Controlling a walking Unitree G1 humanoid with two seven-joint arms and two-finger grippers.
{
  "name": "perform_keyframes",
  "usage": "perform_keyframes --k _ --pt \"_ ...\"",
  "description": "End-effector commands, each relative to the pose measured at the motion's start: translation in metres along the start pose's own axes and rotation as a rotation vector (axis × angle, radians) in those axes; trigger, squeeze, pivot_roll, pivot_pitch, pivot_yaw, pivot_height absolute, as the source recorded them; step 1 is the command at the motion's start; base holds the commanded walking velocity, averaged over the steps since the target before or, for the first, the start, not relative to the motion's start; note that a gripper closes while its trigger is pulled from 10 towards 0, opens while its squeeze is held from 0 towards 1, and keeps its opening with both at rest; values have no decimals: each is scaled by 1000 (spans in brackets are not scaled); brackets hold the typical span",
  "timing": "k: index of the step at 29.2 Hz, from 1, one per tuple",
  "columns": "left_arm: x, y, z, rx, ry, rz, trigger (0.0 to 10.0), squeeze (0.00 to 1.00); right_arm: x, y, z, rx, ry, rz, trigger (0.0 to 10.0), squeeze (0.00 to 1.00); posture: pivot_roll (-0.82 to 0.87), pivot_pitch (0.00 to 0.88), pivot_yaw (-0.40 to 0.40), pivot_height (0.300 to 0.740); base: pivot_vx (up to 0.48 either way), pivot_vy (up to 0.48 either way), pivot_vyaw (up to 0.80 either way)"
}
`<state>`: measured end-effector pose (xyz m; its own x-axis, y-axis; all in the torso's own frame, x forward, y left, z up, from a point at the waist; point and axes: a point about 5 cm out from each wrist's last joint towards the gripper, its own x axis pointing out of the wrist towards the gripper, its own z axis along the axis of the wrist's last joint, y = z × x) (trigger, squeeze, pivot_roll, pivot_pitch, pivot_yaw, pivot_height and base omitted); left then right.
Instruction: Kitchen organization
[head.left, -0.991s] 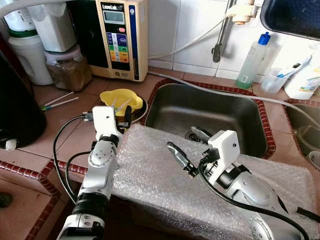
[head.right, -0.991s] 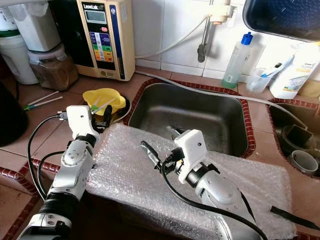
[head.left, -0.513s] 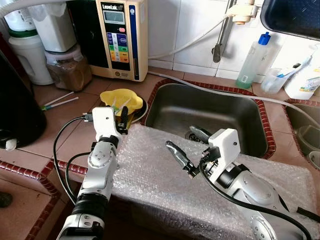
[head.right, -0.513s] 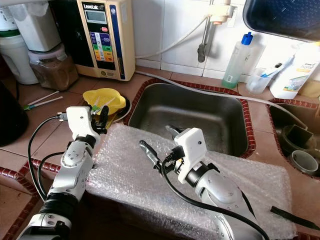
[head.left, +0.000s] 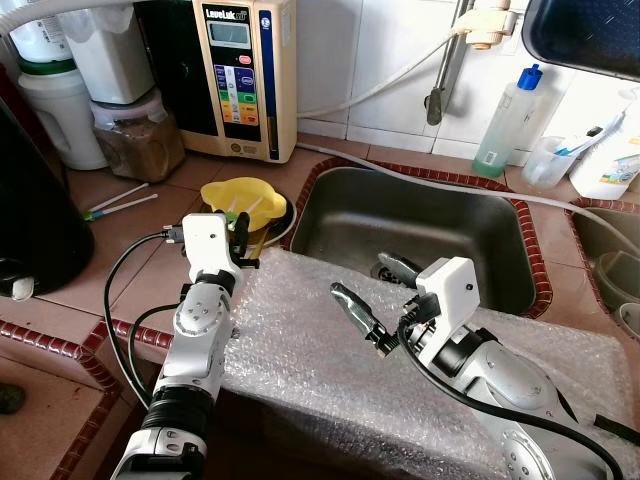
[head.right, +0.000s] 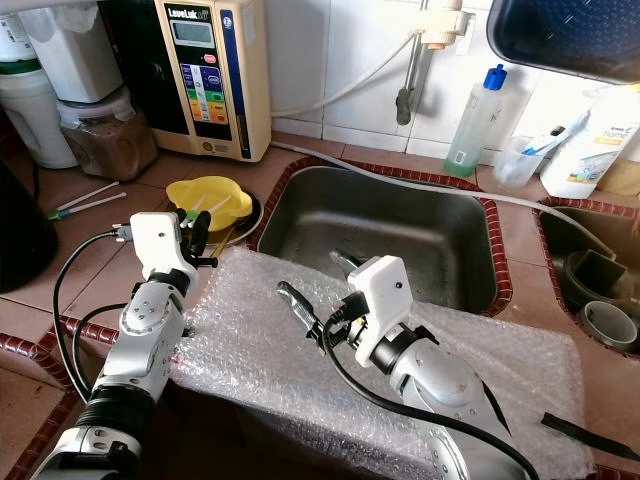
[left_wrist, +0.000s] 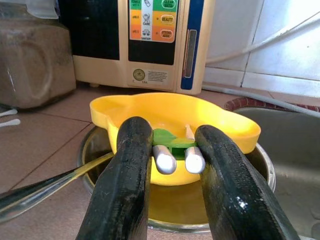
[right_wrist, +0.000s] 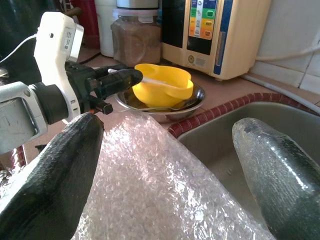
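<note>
A yellow bowl sits in a shallow metal dish on the tiled counter, left of the steel sink. Two silver-handled utensils with a green part lie in the bowl. My left gripper is at the bowl's near rim, its fingers closed against the two handles. My right gripper hovers open over a sheet of bubble wrap at the sink's near edge, with nothing between its fingers.
A cream water machine and a jar of brown powder stand at the back left. A black appliance is at the far left. A clear bottle stands behind the sink. Two thin sticks lie on the counter.
My left gripper has shifted slightly left at the bowl's rim. The right gripper has edged a little left over the bubble wrap.
</note>
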<state>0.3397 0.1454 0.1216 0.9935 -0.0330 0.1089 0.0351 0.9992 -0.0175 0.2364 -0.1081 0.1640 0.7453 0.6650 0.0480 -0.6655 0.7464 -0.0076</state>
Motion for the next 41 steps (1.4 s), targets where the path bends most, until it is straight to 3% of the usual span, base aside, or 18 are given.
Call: perform_keyframes --k 1,13,16,20,25,29,36,41 --pt "-2 2 2 17 -12 7 0 0 1 -1 4 -9 -17 14 10000 0 23 0 1 740 0 0 0" --pt "-1 -1 7 30 -36 -5 0 0 6 -1 3 -13 -20 20 10000 0 20 0 -1 740 0 0 0" --pt "-1 -3 31 123 -188 0 0 0 8 -2 4 -17 -26 15 10000 0 22 0 -2 740 0 0 0" --pt "-3 -10 56 210 -311 -28 0 0 11 -7 8 -1 -48 -5 10000 0 26 0 -3 740 0 0 0" --pt "-6 -20 71 179 -367 -75 0 0 18 -17 18 14 -92 -30 10000 0 33 0 -3 740 0 0 0" --pt "-11 -36 81 208 -440 -159 0 0 25 -32 31 76 -151 -75 10000 0 44 0 -14 740 0 0 0" --pt "-21 -67 80 125 -431 -365 0 0 43 -46 49 280 -255 -88 10000 0 55 0 -14 740 0 0 0" --pt "-23 -72 76 111 -430 -363 0 0 57 -59 53 258 -246 -132 10000 0 54 0 -11 740 0 0 0"
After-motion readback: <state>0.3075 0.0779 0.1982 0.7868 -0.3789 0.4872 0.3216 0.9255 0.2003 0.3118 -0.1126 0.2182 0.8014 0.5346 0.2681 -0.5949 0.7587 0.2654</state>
